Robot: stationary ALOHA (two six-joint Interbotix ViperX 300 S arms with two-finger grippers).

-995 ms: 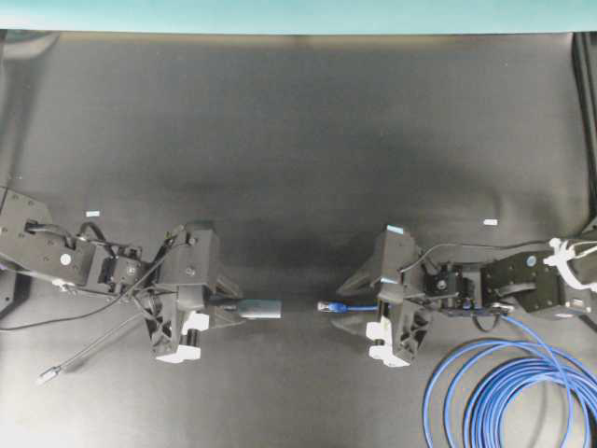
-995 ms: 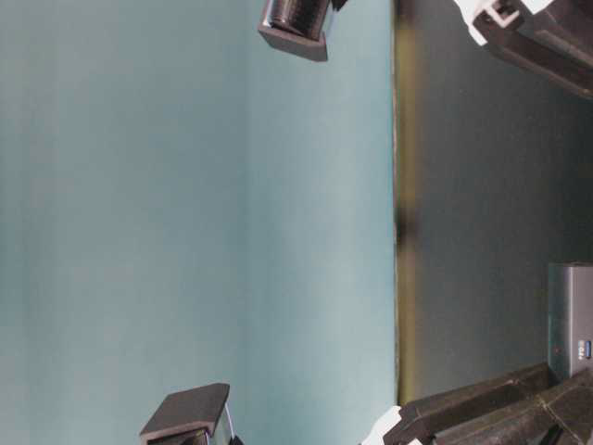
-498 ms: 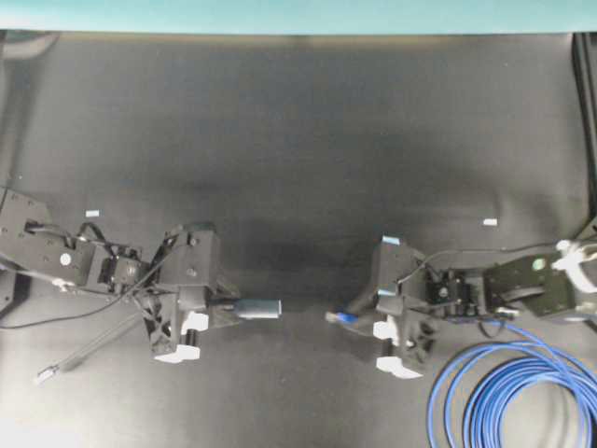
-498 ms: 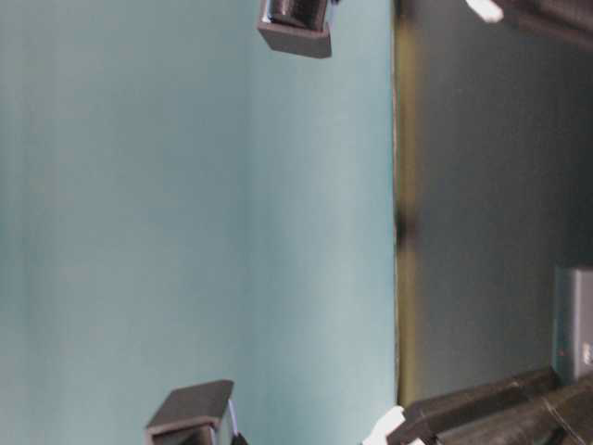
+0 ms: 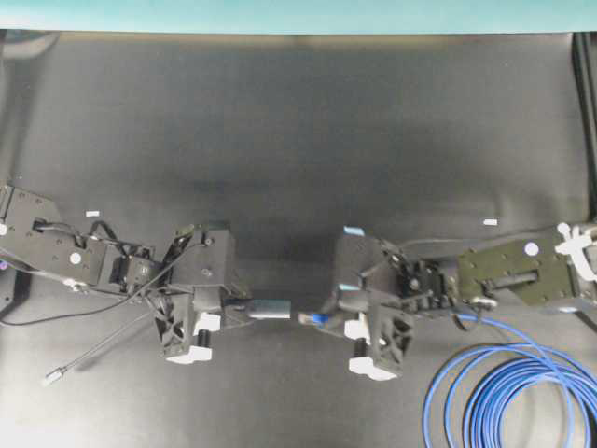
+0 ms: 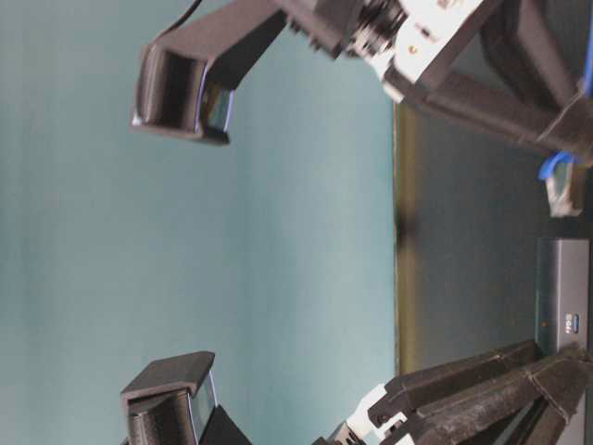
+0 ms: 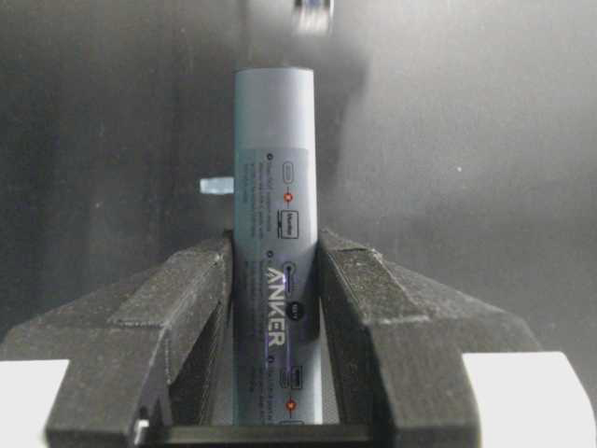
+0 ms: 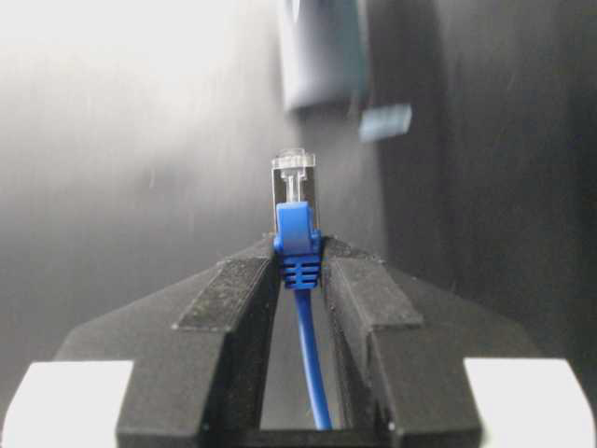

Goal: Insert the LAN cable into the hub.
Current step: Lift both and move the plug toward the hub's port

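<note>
**Plug and hub held end to end over the black table**

Overhead view: the left gripper (image 5: 244, 311) is clamped on the slim grey rectangular hub (image 5: 271, 309), whose free end sticks out to the right. The right gripper (image 5: 328, 315) pinches the plug end of the long thin bright-blue LAN cable (image 5: 504, 392), and the plug points left at the hub with only a small gap between them. The rest of the cable runs right along the arm and lies coiled in loops at the near right corner of the matte black table (image 5: 298, 140). A thin grey tail cord with a small silver connector (image 5: 53, 377) trails off at the near left.

Table-level view: the hub's end (image 6: 561, 297) and the clear plug (image 6: 561, 197) appear at the right edge, close together but apart.

Left wrist view: the black fingers (image 7: 201, 308) press both sides of the hub (image 7: 275, 233), which bears a printed label and stands out beyond them. The blurred plug (image 7: 312, 14) shows just past its far end.

Right wrist view: the fingers (image 8: 233, 308) grip the blue boot of the cable (image 8: 297, 245), the clear plug projecting beyond. The blurred hub (image 8: 322, 51) lies beyond the plug, slightly to the right.
</note>
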